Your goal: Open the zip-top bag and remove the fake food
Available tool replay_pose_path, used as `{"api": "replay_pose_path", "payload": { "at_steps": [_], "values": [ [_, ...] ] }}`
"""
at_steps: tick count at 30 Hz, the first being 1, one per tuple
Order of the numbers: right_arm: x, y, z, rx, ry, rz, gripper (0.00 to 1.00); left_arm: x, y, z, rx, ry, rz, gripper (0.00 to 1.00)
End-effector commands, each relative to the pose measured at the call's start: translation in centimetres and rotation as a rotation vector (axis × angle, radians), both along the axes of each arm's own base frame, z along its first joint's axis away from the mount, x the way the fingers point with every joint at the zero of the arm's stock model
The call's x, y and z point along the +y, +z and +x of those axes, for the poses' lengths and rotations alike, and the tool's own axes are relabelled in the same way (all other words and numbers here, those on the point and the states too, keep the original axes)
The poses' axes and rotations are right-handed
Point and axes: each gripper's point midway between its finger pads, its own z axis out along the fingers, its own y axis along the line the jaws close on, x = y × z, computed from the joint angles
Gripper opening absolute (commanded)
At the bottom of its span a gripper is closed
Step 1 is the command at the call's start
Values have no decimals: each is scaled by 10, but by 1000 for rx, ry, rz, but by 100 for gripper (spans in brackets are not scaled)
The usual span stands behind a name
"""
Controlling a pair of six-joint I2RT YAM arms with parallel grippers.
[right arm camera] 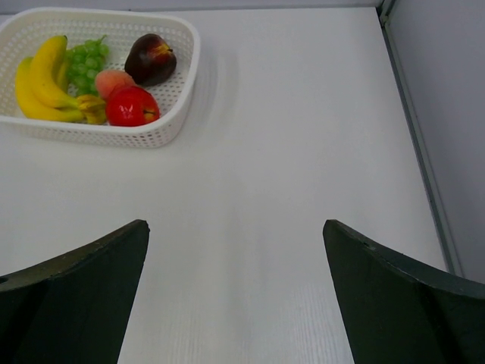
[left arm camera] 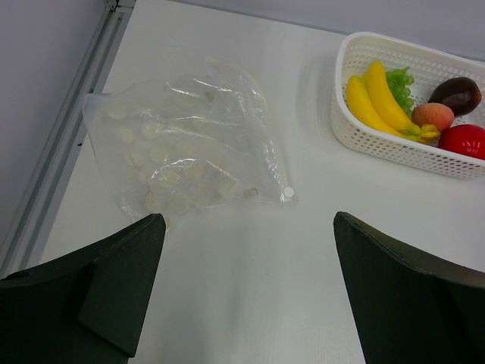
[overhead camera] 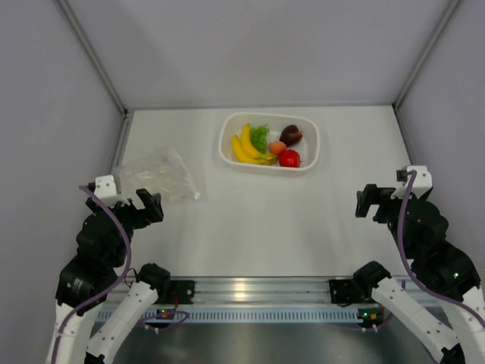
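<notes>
The left claw [left arm camera: 244,227] is hanging spread apart, gripping nothing, just short of the flat bag [left arm camera: 189,152] — seemingly emptied, since the fake food [right arm camera: 130,106] is lying in the basket [right arm camera: 189,45] ahead-left of the right claw [right arm camera: 235,227], also spread and empty

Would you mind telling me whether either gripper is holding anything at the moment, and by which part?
Nothing is held. The left gripper and right gripper are both open and empty; the zip-top bag lies on the table ahead of the left one.
</notes>
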Motion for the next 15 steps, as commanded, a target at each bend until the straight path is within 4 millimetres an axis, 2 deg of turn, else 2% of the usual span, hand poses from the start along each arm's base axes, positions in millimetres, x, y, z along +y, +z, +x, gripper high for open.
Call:
{"api": "replay_pose_path", "payload": {
  "at_steps": [1,15],
  "values": [
    [5,-1,5,-14,4,16,99,0,2,4,-4,16,-10,99],
    [13,-4,15,-37,17,36,100,-4,5,9,1,10,-20,99]
  ]
}}
